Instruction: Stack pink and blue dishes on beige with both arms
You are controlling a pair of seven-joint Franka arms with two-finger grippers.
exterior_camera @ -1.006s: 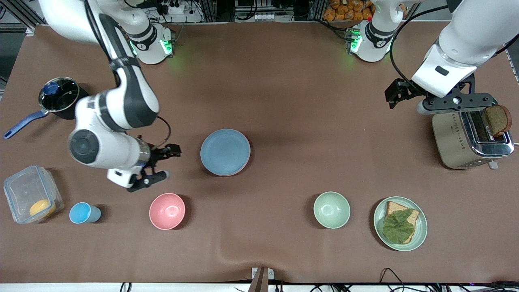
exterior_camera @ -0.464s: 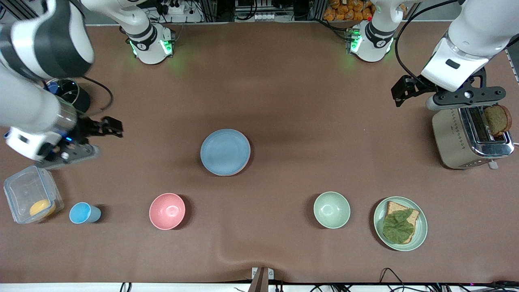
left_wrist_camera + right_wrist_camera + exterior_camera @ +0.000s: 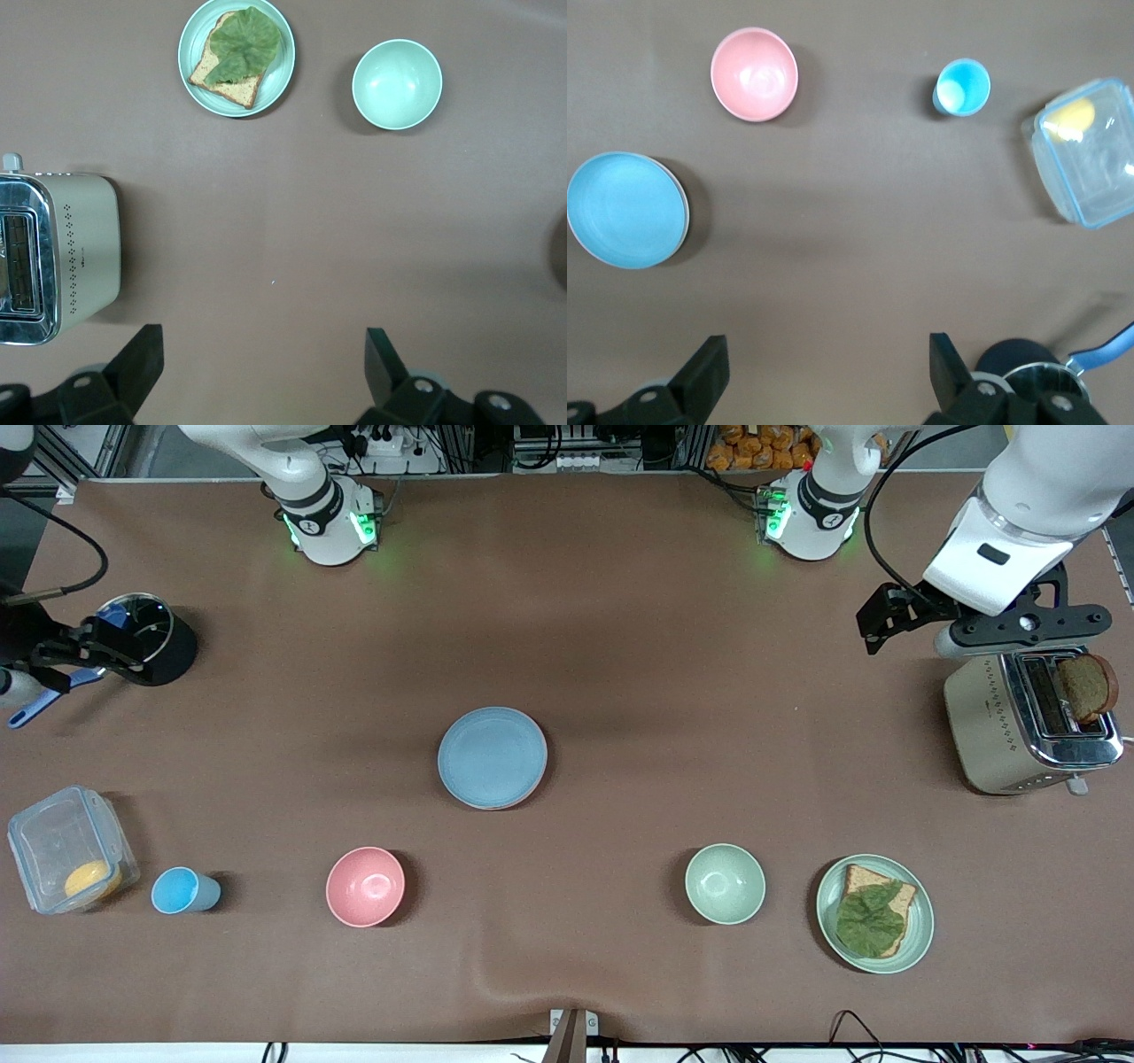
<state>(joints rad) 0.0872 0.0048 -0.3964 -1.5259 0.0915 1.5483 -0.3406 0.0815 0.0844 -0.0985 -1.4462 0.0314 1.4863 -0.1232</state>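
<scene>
The light blue plate (image 3: 492, 756) lies mid-table on top of a stack, and it also shows in the right wrist view as the blue plate (image 3: 625, 208). A thin pink plate rim (image 3: 529, 792) peeks out beneath it. The beige plate is hidden. My right gripper (image 3: 35, 666) hangs open and empty by the black pot (image 3: 151, 642) at the right arm's end of the table, with its fingers (image 3: 709, 367) spread wide. Over the toaster (image 3: 1028, 722), my left gripper (image 3: 1019, 629) is also open and empty, its fingers (image 3: 142, 359) wide apart.
Nearer the front camera stand a clear container (image 3: 66, 859) with something yellow in it, a small blue cup (image 3: 182, 891), a deep pink bowl (image 3: 365, 886), a green bowl (image 3: 725, 883) and a green plate (image 3: 921, 934) with bread and leaf. Bread sticks out of the toaster.
My right arm has swung away from beside the stacked plates to the pot at its end of the table. My left arm has shifted slightly toward its base. The plates stay put.
</scene>
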